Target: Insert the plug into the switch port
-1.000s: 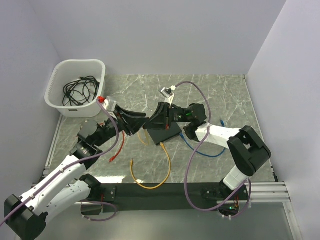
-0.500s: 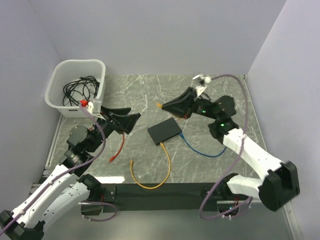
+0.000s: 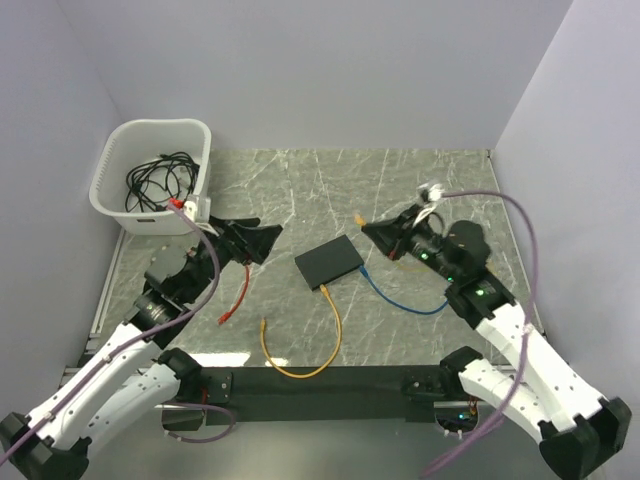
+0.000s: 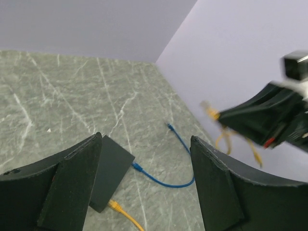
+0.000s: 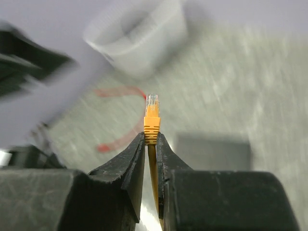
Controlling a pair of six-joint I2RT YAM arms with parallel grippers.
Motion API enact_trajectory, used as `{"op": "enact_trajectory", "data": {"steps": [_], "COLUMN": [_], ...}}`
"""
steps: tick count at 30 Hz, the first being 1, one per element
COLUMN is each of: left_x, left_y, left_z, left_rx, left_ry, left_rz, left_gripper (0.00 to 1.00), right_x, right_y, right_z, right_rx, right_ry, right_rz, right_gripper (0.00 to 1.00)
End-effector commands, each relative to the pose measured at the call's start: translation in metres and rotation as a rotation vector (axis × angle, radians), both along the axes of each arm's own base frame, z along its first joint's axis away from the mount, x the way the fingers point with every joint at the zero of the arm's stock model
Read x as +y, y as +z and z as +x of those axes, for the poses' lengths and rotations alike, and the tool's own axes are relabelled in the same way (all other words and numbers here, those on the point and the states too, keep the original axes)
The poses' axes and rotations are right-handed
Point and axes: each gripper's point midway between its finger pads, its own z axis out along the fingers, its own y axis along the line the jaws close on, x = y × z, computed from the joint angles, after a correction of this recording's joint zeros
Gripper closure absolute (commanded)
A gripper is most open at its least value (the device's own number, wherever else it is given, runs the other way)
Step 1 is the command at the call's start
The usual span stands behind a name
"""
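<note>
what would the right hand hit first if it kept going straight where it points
Likely the white plastic basket: the yellow cable plug in the right hand aims at it in the wrist view. The open left hand lies beside that line; depth is unclear.

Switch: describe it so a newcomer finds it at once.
On the marble table, look near the middle. The switch is the flat matte-black box there, alone in having a blue cable and a yellow cable leaving its near edge.

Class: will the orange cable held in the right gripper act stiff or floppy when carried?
Probably floppy: the orange cable hangs in loose loops below the right gripper. Its plug is likely rigid, standing straight beyond the grip.
</note>
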Motion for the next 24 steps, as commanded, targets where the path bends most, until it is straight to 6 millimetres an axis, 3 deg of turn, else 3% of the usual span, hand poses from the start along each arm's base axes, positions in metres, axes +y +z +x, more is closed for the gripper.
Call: {"op": "enact_trajectory", "data": {"steps": [1,6,12,19,22,24], "left_x": [0.001,-0.004,-0.006,-0.023,-0.030,-0.032], "left_y": [-0.006,-0.027,-0.052,-0.094,-0.105,-0.110], "left_z": [0.015,0.033,0.061,0.094,0.100,0.106], "left_rx": [0.018,0.057,0.099,0.170,0.172,0.175], "left_ry": [0.047,0.053,0.016,-0.045,-0.074,-0.071], "left_rz": [-0.006,0.013,-0.011,0.019,0.028,0.033], "left_gripper": [0.21,0.21,0.22,0.24,0.24,0.24], "right_x": [-0.013,0.002,0.010,0.020,0.023,0.027], "right_y": [-0.090,-0.142,-0.190,-0.240,-0.255,-0.255], "right_z": [0.015,0.004,-0.006,-0.009,-0.008,-0.006], "right_rx": [0.225,0.306,0.383,0.450,0.485,0.486], "right_ry": [-0.130,-0.141,-0.168,-0.163,-0.164,-0.161], "right_rz": [-0.127,-0.227,-0.324,-0.404,-0.442,-0.445], "right_gripper": [1.00,1.00,1.00,1.00,1.00,1.00]}}
